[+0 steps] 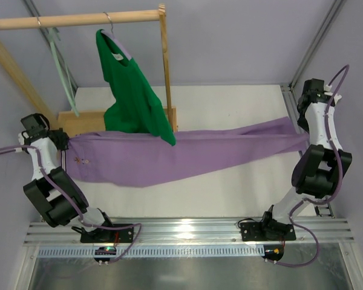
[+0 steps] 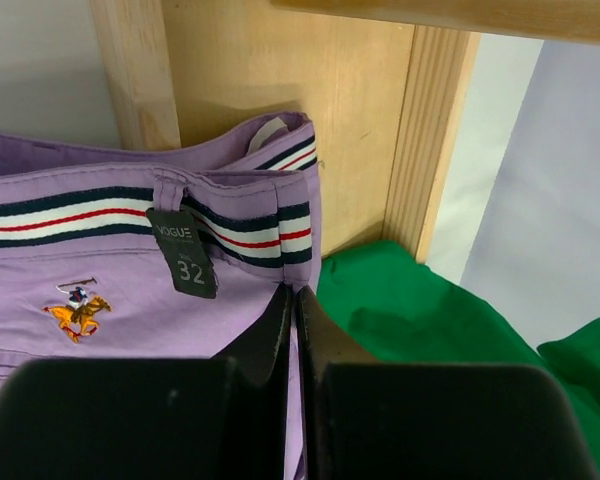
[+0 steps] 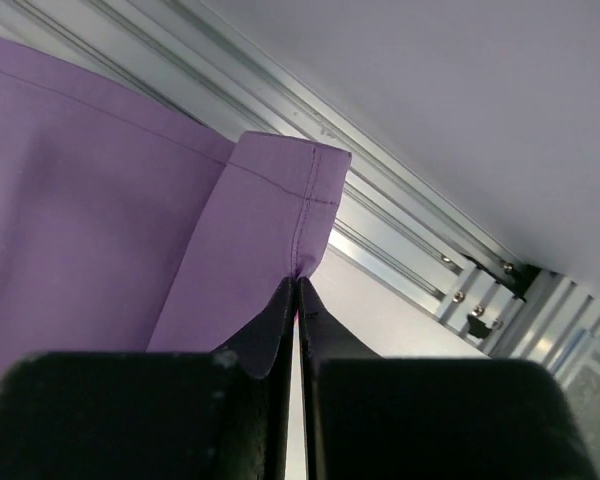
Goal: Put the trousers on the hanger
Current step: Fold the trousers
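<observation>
Left gripper (image 2: 295,296) clamps the waistband (image 2: 130,215) and right gripper (image 3: 298,284) pinches a leg hem (image 3: 302,185), keeping the trousers (image 1: 187,154) stretched out, likely for draping over the hanger (image 1: 63,72).

My left arm (image 1: 41,156) and right arm (image 1: 319,124): white links, chunky black joints, lilac cables (image 1: 1,151) trailing off each. My fingers (image 2: 275,335) matte black, wedge-shaped.

The top camera looks steeply down from behind the arms over the whole worktop (image 1: 242,193). Wrist cameras look close along the left gripper (image 2: 295,300) at a waistband (image 2: 80,212) and the right gripper (image 3: 297,290) at a hem (image 3: 295,185). All share the trousers (image 1: 187,154).
</observation>
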